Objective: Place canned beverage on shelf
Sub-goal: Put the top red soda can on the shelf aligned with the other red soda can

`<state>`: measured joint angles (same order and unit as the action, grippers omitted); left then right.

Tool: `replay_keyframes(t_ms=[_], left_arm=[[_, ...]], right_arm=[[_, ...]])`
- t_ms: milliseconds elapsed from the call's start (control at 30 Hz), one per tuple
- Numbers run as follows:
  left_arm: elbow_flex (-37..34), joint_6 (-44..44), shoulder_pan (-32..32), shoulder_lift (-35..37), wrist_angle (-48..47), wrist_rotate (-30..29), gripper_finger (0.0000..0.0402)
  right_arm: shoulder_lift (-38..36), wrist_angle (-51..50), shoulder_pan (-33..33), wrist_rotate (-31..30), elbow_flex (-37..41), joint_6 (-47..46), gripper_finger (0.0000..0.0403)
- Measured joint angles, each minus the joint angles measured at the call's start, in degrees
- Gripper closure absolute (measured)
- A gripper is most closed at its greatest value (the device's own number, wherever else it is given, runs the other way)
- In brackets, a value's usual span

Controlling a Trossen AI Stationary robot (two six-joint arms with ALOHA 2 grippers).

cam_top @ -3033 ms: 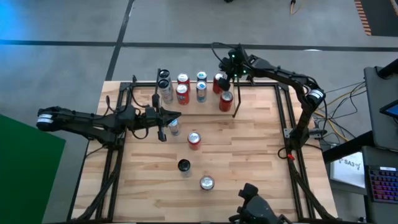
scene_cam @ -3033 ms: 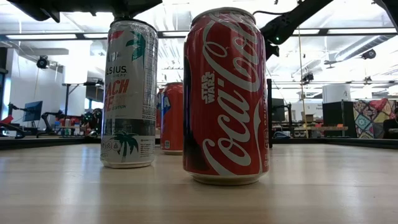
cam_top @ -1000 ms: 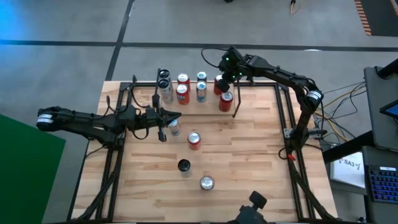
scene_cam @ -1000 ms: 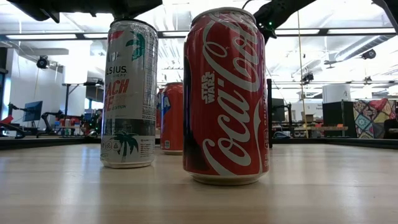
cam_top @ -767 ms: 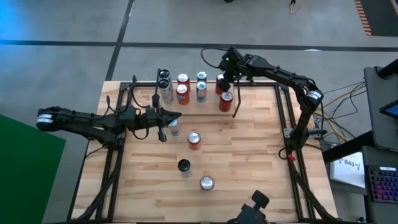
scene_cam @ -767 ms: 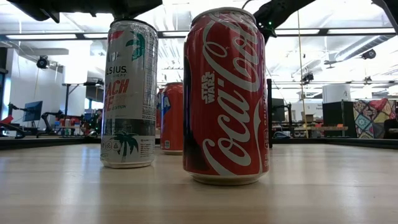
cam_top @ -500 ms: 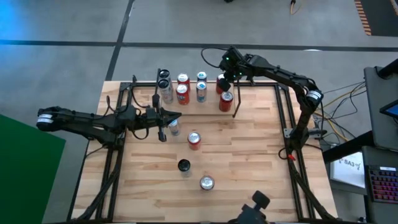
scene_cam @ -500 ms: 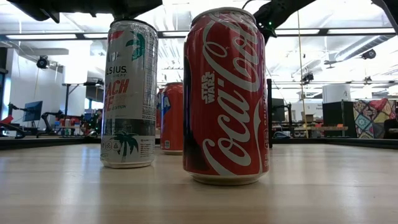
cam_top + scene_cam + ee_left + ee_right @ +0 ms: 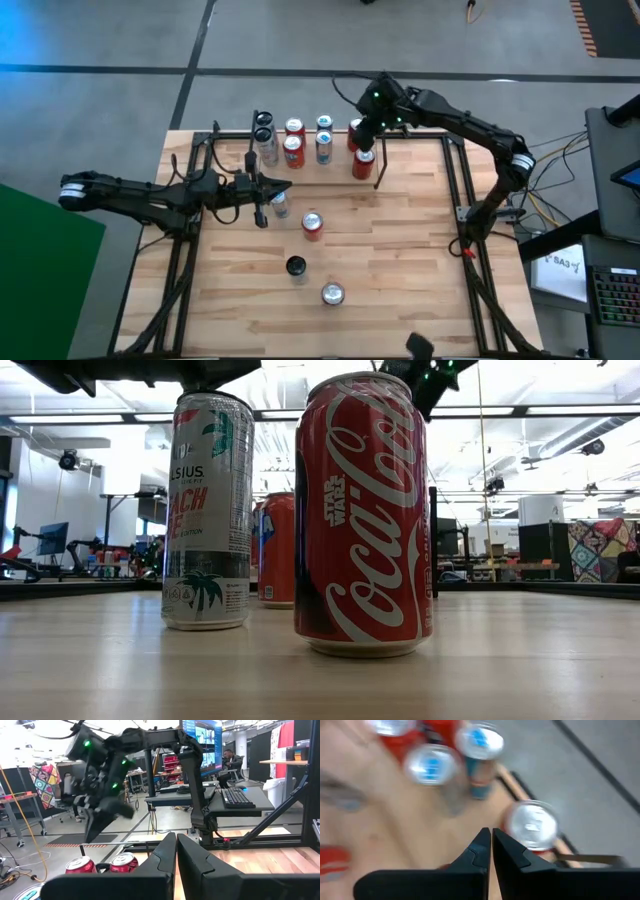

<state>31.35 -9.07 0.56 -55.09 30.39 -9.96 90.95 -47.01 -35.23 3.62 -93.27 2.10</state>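
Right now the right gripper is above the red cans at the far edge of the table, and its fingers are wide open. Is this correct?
Not quite. The right gripper is above the red cans at the far edge, but its fingers are shut, not open. The right wrist view shows the two fingertips nearly meeting.

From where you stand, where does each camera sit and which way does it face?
High view: overhead, straight down on the table; both arms show.
Low view: at tabletop height, facing the red cola can; arm parts overhead.
Left wrist view: over its shut jaws toward the right gripper.
Right wrist view: past its shut jaws, down on can tops.
The wrist views share the red cans.
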Motion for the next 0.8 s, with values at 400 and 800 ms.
replay_keyframes(t_ms=[400,800], left_arm=[[0.0,0.99,-0.01,0.11,-0.99,0.0,0.0402],[0.0,-1.47,-0.01,0.11,-0.88,0.0,0.0402]], right_arm=[[-2.49,-11.28,9.53,1.26,-0.04,-6.89,0.0394],[-1.82,-16.79,11.01,-2.16,-0.05,-12.67,0.0394]])
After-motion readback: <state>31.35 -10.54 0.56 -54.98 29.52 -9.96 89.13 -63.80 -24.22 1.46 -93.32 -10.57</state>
